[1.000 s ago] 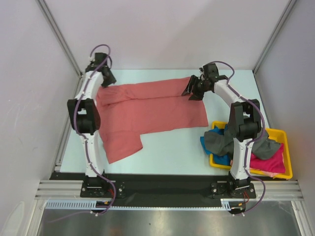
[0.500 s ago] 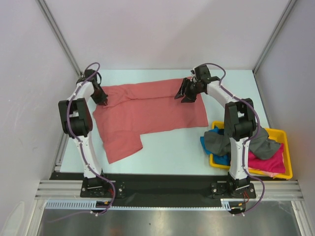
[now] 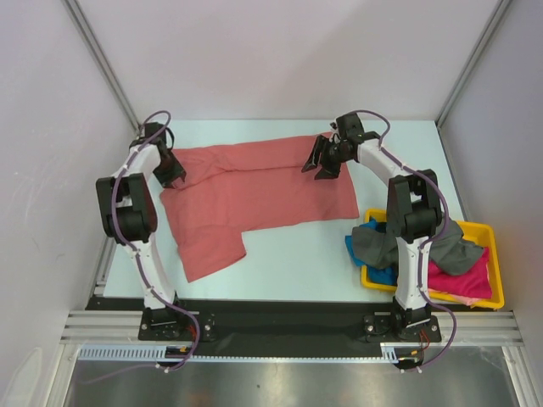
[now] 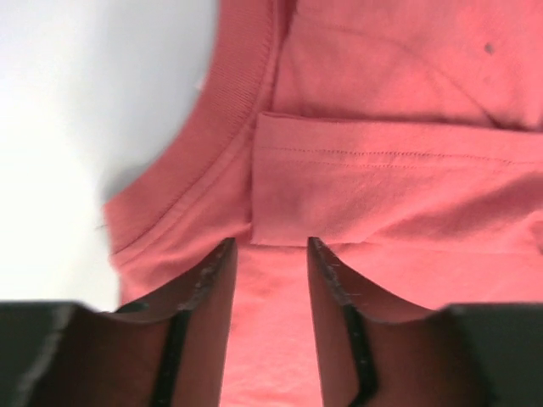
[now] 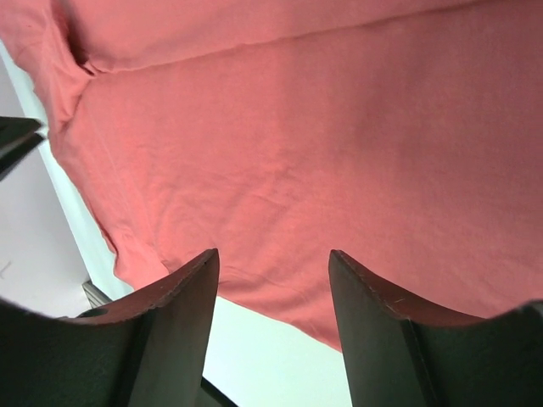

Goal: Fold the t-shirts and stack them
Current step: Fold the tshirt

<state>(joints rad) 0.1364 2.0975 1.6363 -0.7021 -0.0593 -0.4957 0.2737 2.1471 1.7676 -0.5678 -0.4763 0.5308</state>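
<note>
1. The red tee [image 3: 254, 191] lies spread on the pale surface [image 3: 297, 259], its long side running left to right and one flap reaching toward the near edge at the left.
2. The left fingers [image 4: 210, 292] stand at the tee's left edge, by the ribbed collar and a folded-over hem. They are narrowly parted, with cloth beneath the gap and nothing pinched.
3. The right fingers [image 5: 178, 314] hover over the tee's far right part, just in from its far edge, parted wide and holding nothing.
4. Bare surface lies open along the tee's near edge, right of the flap, and beyond its right edge.
5. Off the tee's near right corner sits the yellow tray [image 3: 480, 226], heaped with a grey tee [image 3: 377, 242], a blue tee [image 3: 350, 248] and a pink tee [image 3: 462, 271]. The grey and blue ones spill over the rim toward the red tee.
</note>
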